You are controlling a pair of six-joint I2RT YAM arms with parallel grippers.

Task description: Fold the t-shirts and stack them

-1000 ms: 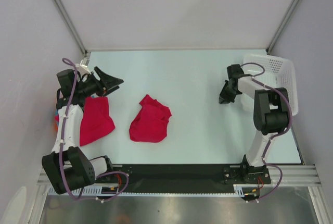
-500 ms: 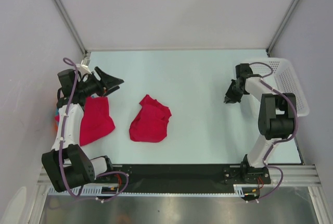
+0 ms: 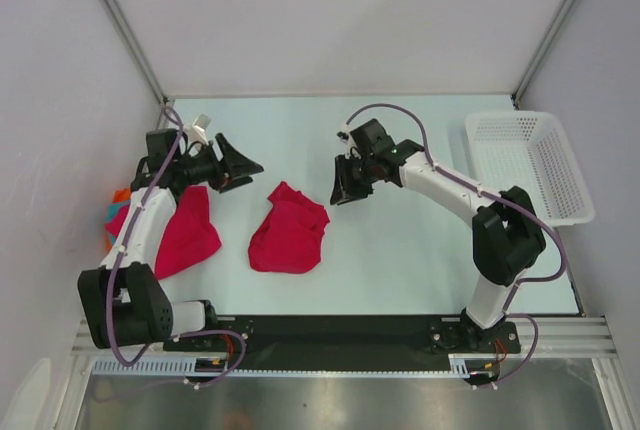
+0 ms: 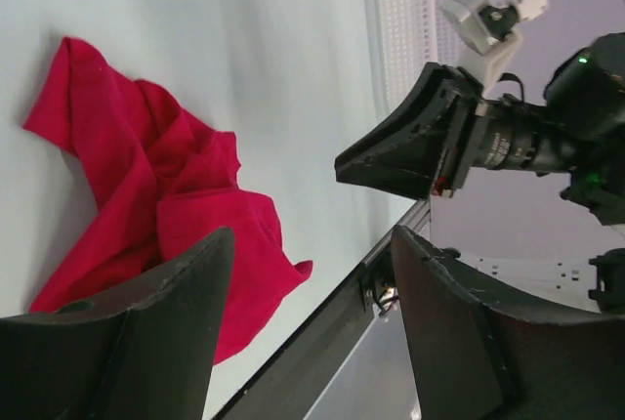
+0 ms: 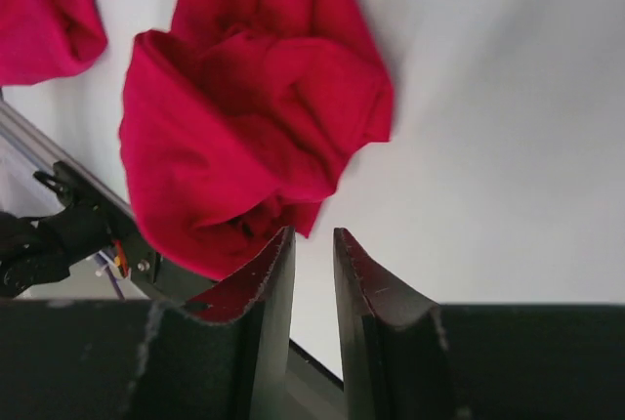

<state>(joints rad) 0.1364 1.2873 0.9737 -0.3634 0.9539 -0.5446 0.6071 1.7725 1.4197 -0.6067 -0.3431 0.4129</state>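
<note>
A crumpled crimson t-shirt lies at the table's middle; it also shows in the left wrist view and the right wrist view. A second, folded red shirt lies at the left, under my left arm. Small orange and teal garments peek out at the far left edge. My left gripper is wide open and empty, left of and behind the crumpled shirt. My right gripper hovers by the shirt's back right edge, its jaws a narrow gap apart, holding nothing.
A white mesh basket stands at the back right, also in the left wrist view. The black front rail runs along the table's near edge. Grey walls enclose the left, back and right.
My right arm has swung from beside the basket leftward to the crumpled shirt. My left gripper has moved a little right, toward the shirt. The shirts have not moved.
</note>
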